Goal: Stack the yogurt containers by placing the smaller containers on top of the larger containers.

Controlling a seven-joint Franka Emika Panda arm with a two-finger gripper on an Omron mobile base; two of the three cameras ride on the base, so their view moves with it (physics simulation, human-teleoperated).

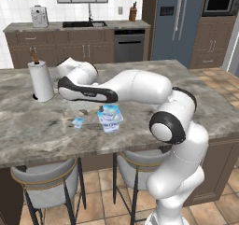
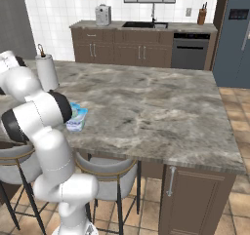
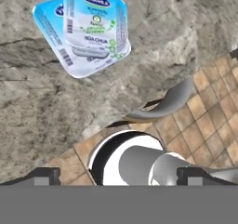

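Gripper (image 3: 119, 174) fingertips just poke up at the bottom edge of the hand view, far apart, jaws spread wide with nothing between them. From the left base view the hand itself is buried behind the forearm, so its exact spot over the surface (image 1: 186, 86) is hard to make out.

Larger tub (image 1: 111, 121) sits near the front edge of the marble surface, with one small cup (image 1: 109, 110) stacked on its lid. In the hand view the pair reads as two offset squarish blue lids, the upper one turned somewhat against the lower; blue print is legible but small. Tub's lid faces up; no clear long axis.

Second small cup (image 1: 78, 122) lies on the surface just left of the tub, apart from it, too small to tell whether upright or tipped.

In the right base view the tub (image 2: 77, 117) is half hidden behind the arm's elbow.

Arm rises from the lower right of the left base view, folds at the elbow, and reaches leftward and low across the surface, forearm nearly level, passing just behind the stack. Paper towel roll (image 1: 41, 81) stands upright beyond the wrist. Stools (image 1: 49, 184) tucked under the front edge.
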